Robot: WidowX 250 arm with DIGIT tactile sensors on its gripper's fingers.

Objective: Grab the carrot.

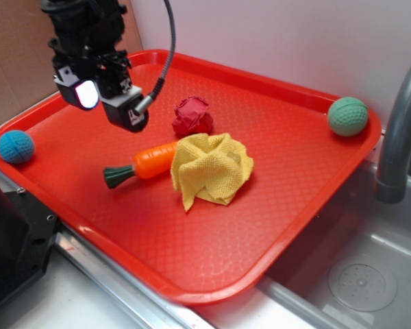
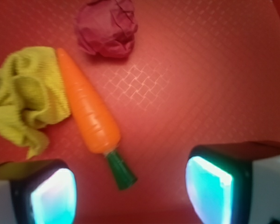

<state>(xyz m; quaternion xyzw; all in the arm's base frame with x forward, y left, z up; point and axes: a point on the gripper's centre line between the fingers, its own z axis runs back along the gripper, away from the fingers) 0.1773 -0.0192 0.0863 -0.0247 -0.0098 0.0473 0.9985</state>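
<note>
Item count: one carrot [image 1: 153, 160], one yellow woven cloth [image 1: 212, 169], one dark red crumpled ball [image 1: 192, 116], one blue ball [image 1: 16, 147], one green ball [image 1: 348, 116]. The carrot is glossy orange, tapered, with a dark green flared stem [image 2: 121, 171]. It lies flat near the centre of the red tray [image 1: 260, 226], its tip touching the cloth; the red ball sits apart at its 1 o'clock. The gripper [image 2: 130, 196] hovers above the tray, pads [image 2: 208, 189] spread, pinching nothing. The tray is textured and rests beside a steel sink [image 1: 356, 274] with a grey faucet [image 1: 397, 130].
</note>
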